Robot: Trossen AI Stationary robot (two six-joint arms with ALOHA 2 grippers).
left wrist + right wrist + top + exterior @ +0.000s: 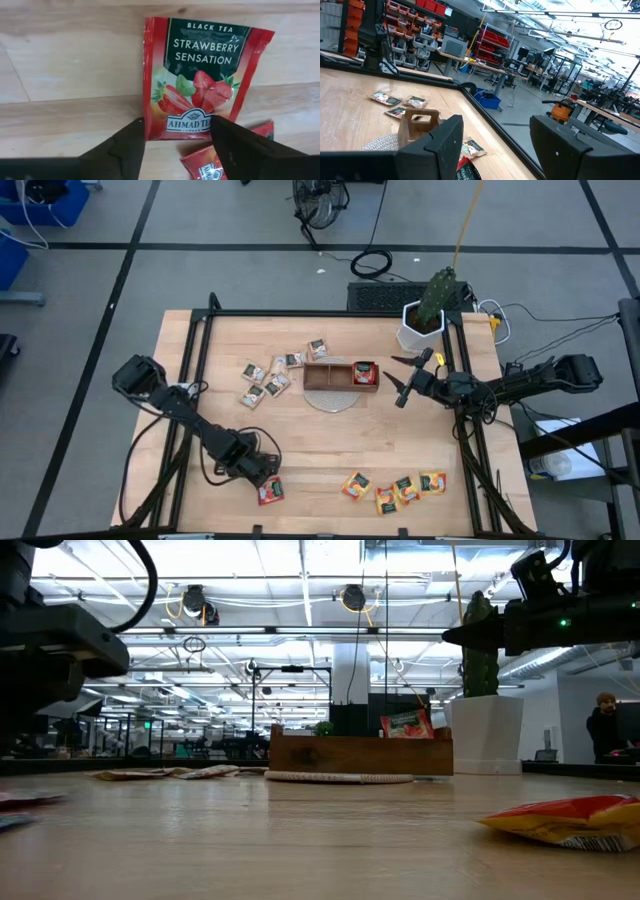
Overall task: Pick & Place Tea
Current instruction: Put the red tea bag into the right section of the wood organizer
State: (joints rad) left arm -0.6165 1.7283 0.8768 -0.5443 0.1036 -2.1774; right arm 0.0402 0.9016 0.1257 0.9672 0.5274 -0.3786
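left hand (268, 480): low at the near left of the surface (300, 440), right over a red tea bag (200, 80). its fingers (125, 150) stand apart, one on each side of the bag's bottom edge. i cannot tell if they pinch it.
red tea bag: lies flat on the wood. it has strawberries on it and the words "black tea strawberry sensation". one more red bag lies just beside it, partly under the fingers.
right hand (408, 375): up in the air to the right of the tray (340, 385), fingers apart, holding nothing.
tray: brown wood, in the middle of the surface, on a round mat (330, 402). one red bag (364, 373) stands in its right part.
pale tea bags (275, 375): a bunch lies left of the tray.
orange-yellow tea bags (395, 487): a row near the front edge, to the right.
plant (430, 305): a green cactus in a white pot at the far right corner.
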